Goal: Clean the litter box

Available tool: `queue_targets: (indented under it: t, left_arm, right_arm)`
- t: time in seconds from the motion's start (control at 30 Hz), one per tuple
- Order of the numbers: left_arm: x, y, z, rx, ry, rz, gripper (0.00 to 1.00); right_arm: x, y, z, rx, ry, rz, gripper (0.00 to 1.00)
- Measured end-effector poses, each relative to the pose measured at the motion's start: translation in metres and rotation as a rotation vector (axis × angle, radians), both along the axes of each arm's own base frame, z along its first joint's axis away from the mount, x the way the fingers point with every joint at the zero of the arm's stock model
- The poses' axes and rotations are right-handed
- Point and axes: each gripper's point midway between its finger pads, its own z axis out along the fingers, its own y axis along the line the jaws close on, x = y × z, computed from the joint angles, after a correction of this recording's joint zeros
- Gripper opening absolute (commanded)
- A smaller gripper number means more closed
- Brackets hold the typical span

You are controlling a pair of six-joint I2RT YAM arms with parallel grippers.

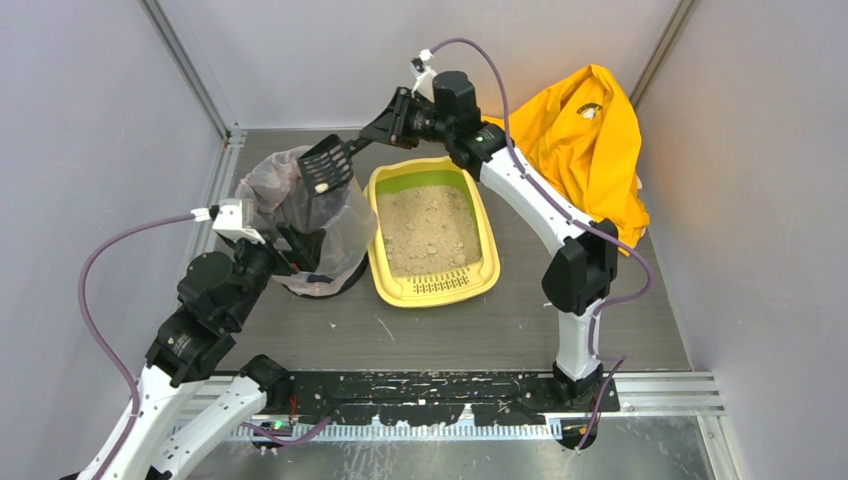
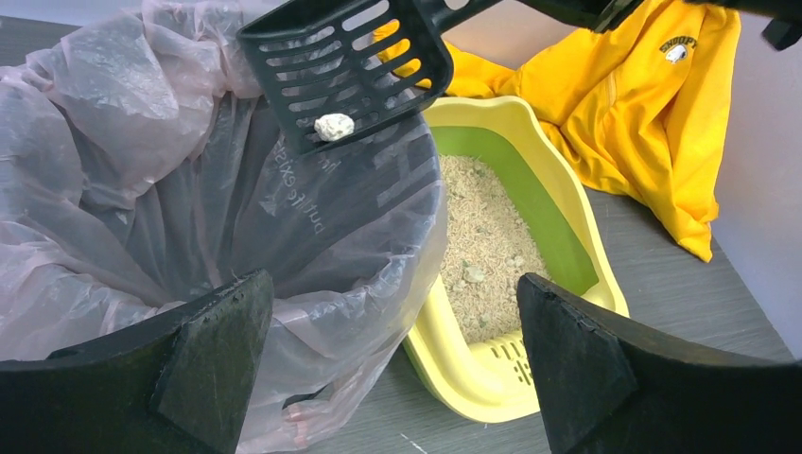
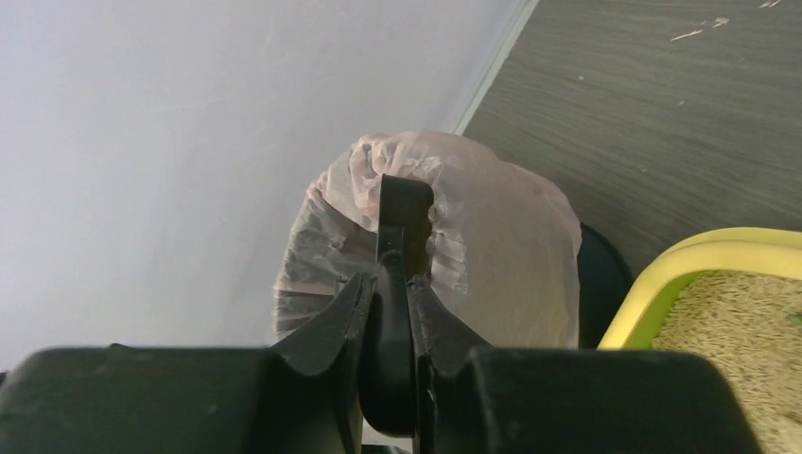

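Shallow yellow plastic litter box (image 1: 438, 288) with a green inner wall and beige sandy litter sits at centre of the overhead frame on the grey wood-grain table (image 1: 500, 335), slotted lip toward my bases.

- Just left of it, touching or nearly so: round dark bin lined with a translucent plastic bag (image 1: 275, 185).
- My right gripper (image 1: 368, 135) is pinched on the handle of the small black slotted scoop (image 1: 325, 168), whose blade hangs over the bin mouth.
- My left gripper (image 1: 305, 255) is at the bin's near side, fingers spread, holding nothing.
- A crumpled yellow cloth garment (image 1: 585, 150) lies at upper right.

Left wrist view: a white clump (image 2: 334, 126) lies on the scoop (image 2: 350, 66), above the bag (image 2: 142, 189); the box (image 2: 482, 378) is at lower centre. The garment (image 2: 643, 113) carries a small badge reading, I think, "SNOOPY". Print on the bag shows reversed; unreadable.

Right wrist view: my fingers (image 3: 345, 317) squeeze the handle (image 3: 402, 218); the box corner (image 3: 681, 270) is at lower right.
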Motion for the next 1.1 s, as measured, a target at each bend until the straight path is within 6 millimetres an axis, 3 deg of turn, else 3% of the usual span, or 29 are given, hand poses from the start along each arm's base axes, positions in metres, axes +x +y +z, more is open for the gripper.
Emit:
queue_targets:
  t: [0.5,0.73,0.93,1.03,1.1]
  left_arm:
    - [0.002,0.000,-0.006,0.027,0.017,0.001,1.00]
    - [0.001,0.003,-0.004,0.024,0.008,0.013,1.00]
    - [0.000,0.006,-0.004,0.028,0.008,0.022,1.00]
    - [0.000,0.006,-0.004,0.029,0.008,0.026,1.00]
    - [0.001,0.006,-0.004,0.029,0.008,0.026,1.00]
  right_arm:
    - [-0.059,0.040,0.031,-0.374,-0.383,-0.017,0.01]
    - [-0.067,0.051,0.038,-0.433,-0.453,-0.044,0.01]
    - [-0.057,0.037,0.030,-0.419,-0.425,-0.089,0.01]
    - [-0.055,0.015,0.031,-0.348,-0.383,-0.117,0.01]
    - [-0.051,-0.010,0.043,-0.279,-0.362,-0.152,0.01]
